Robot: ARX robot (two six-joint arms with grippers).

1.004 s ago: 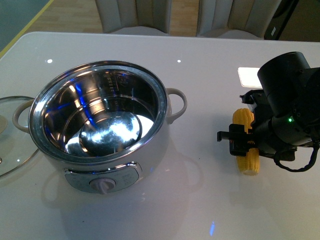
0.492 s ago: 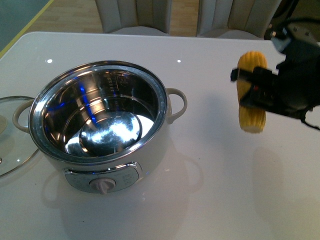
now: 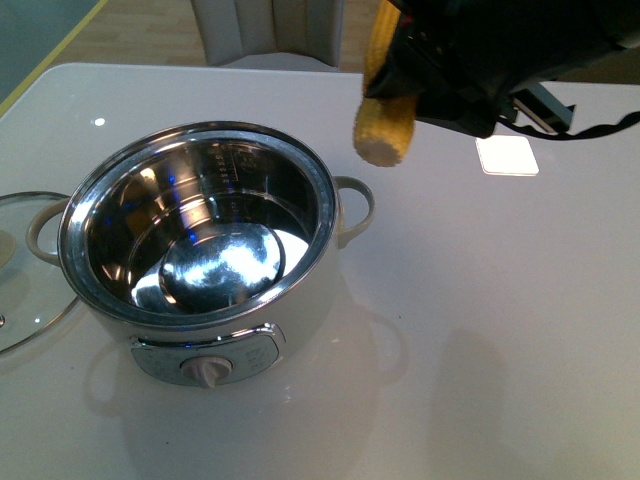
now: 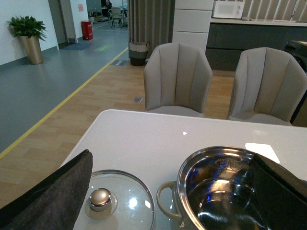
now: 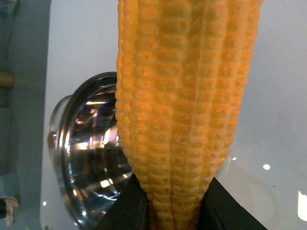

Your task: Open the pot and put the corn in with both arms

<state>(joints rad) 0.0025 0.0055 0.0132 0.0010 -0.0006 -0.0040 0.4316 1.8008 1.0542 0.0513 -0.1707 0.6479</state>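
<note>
From the front, one pot (image 3: pixel 200 250) stands open on the white counter (image 3: pixel 500 330). One glass lid (image 3: pixel 20 300) lies flat at its left and one white card (image 3: pixel 507 155) lies off to its right. One corn (image 3: pixel 385 125) hangs in the air under the right arm (image 3: pixel 480 50), showing just up and right of the pot's right handle. A second ago it lay on the counter well right of the pot; half a second ago it was lifted but still far right. The marks inside the bowl are too small to read.

The left wrist view shows one pot (image 4: pixel 216 191), one lid (image 4: pixel 120 201) and two grey chairs (image 4: pixel 177 79). The left jaws stand wide and hold nothing.

In the right wrist view the right jaws clamp the middle of the corn (image 5: pixel 182 105), with the pot (image 5: pixel 91 158) behind it.
</note>
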